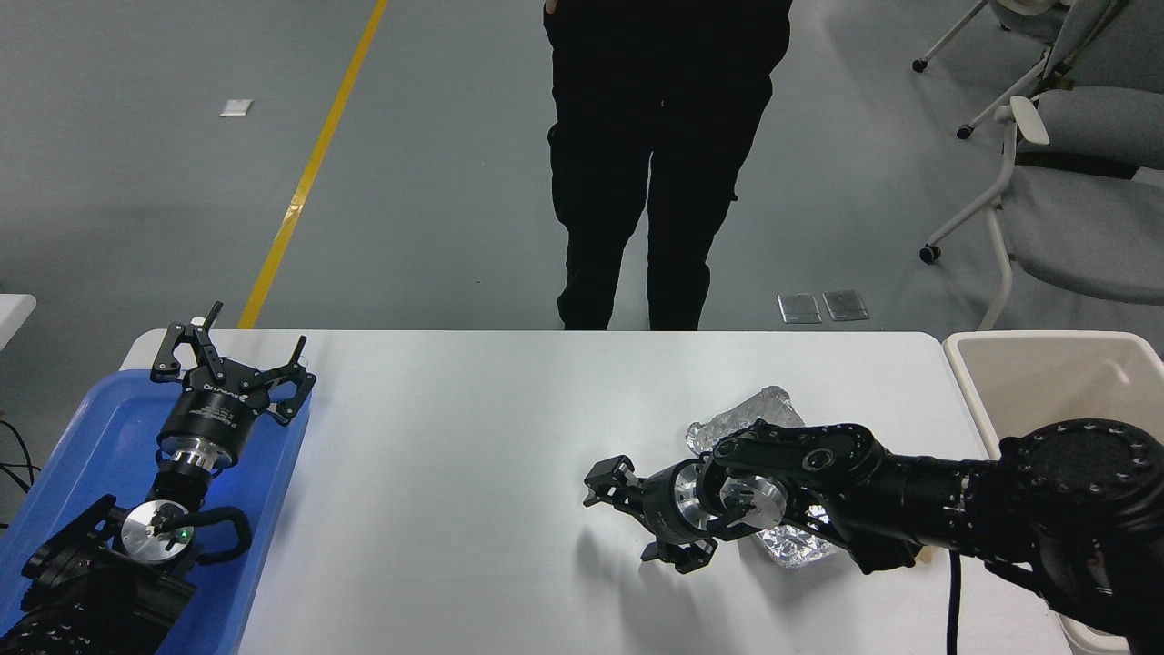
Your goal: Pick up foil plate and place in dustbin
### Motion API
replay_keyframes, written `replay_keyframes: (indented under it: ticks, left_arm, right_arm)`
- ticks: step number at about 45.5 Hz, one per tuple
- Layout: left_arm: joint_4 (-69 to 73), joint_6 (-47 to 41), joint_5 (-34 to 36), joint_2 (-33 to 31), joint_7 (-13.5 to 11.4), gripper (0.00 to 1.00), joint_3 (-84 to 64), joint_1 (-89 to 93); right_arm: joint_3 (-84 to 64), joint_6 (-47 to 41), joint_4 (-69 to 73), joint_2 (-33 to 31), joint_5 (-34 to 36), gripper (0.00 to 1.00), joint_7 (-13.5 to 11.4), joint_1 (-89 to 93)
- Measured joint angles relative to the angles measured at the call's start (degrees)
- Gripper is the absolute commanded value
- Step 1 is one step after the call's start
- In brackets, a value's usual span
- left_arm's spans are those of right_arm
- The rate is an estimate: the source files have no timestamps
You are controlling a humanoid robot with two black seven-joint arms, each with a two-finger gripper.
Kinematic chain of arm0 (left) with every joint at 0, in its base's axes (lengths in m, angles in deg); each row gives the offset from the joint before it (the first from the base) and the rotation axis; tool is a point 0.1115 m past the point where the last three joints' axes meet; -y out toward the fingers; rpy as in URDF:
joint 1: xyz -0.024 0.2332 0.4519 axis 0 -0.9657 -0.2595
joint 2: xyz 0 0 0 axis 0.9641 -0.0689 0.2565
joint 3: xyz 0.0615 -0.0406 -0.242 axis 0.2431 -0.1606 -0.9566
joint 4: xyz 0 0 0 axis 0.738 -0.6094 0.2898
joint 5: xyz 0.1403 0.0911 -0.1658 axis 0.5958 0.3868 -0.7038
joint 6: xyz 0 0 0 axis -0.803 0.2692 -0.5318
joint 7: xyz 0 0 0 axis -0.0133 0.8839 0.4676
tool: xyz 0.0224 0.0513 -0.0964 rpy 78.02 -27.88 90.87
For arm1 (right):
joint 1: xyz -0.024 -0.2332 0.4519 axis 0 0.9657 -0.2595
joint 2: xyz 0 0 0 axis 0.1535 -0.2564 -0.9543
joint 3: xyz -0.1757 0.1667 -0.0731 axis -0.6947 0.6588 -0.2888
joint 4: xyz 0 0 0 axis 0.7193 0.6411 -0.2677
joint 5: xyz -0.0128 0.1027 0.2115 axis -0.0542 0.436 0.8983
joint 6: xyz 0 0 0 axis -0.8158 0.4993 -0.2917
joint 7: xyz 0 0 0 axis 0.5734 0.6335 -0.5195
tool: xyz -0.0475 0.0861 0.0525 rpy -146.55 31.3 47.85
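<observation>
The shiny crinkled foil plate (747,414) lies on the white table (473,437) at the right of middle. My right arm covers most of it; only its far end and a near corner show. My right gripper (627,518) is open and empty. It points left and hovers just to the left of the plate, with its wrist above it. The cream dustbin (1046,377) stands off the table's right end. My left gripper (232,364) is open and parked over the blue tray at the lower left.
A blue flat tray (100,437) lies at the table's left end under my left arm. A person in black (664,155) stands at the far edge. Grey office chairs (1082,209) stand at the upper right.
</observation>
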Motion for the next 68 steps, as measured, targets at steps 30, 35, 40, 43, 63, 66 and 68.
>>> replay_keyframes:
  ticks: [30, 35, 40, 43, 63, 66, 68]
  left_arm:
    - [0.0, 0.0, 0.0, 0.02, 0.0, 0.99, 0.0, 0.0]
    - [0.0, 0.0, 0.0, 0.03, 0.0, 0.99, 0.0, 0.0]
    - [0.0, 0.0, 0.0, 0.04, 0.0, 0.99, 0.0, 0.0]
    - [0.0, 0.0, 0.0, 0.04, 0.0, 0.99, 0.0, 0.0]
    - [0.0, 0.0, 0.0, 0.02, 0.0, 0.99, 0.01, -0.01]
    - [0.0, 0.0, 0.0, 0.02, 0.0, 0.99, 0.01, -0.01]
    - [0.0, 0.0, 0.0, 0.02, 0.0, 0.99, 0.01, -0.01]
  right_arm:
    - [0.43, -0.34, 0.68, 0.0, 0.13, 1.0, -0.03, -0.18]
    - [0.31, -0.61, 1.36, 0.0, 0.13, 1.0, -0.23, -0.46]
    - [-0.07, -0.82, 3.34, 0.0, 0.08, 1.0, -0.46, -1.94]
    - [-1.21, -0.97, 5.13, 0.0, 0.08, 1.0, -0.69, -3.76]
    - [-17.24, -1.46, 16.05, -0.01, 7.87, 1.0, -0.86, -21.04]
    - [-21.17, -1.75, 17.08, -0.22, 10.05, 1.0, -0.87, -24.12]
    - [-24.21, -2.28, 17.8, -0.7, 11.48, 1.0, -0.87, -26.61]
